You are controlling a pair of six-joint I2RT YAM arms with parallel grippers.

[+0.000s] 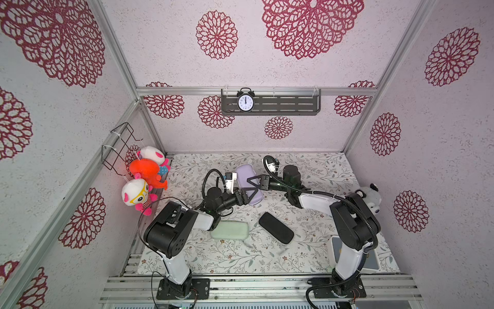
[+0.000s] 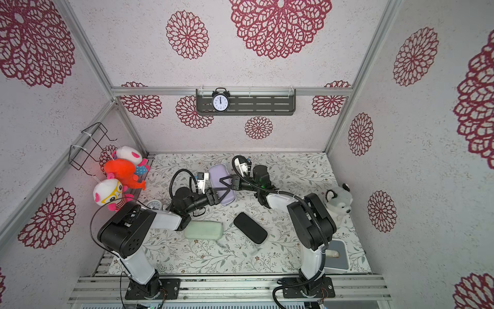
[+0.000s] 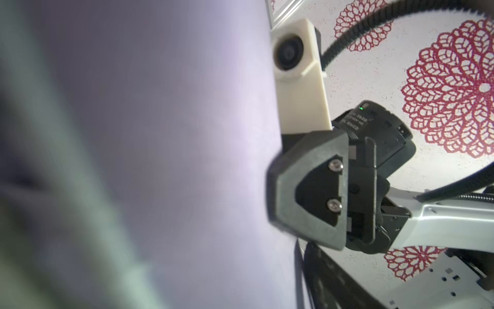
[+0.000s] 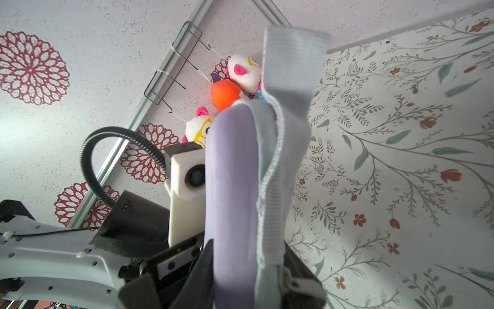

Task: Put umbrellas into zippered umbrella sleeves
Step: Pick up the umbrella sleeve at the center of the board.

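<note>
The lilac zippered umbrella sleeve (image 1: 247, 174) is held up above the middle back of the table, and both grippers meet on it. My right gripper (image 1: 252, 180) is shut on the sleeve; the right wrist view shows the lilac shell (image 4: 232, 187) and its grey zip edge (image 4: 280, 160) between the jaws. My left gripper (image 1: 251, 195) straddles the sleeve's near end with jaws wide; whether they press on it does not show. Lilac (image 3: 187, 133) fills about the left half of the left wrist view. The mint green sleeve (image 1: 230, 230) and the black sleeve (image 1: 276, 228) lie shut near the front. No umbrellas are in view.
Plush toys (image 1: 145, 174) hang by a wire basket (image 1: 120, 144) on the left wall. A plush husky (image 2: 338, 199) sits at the right edge. A white tray (image 2: 340, 263) stands front right. A clock (image 1: 245, 101) sits on the back shelf.
</note>
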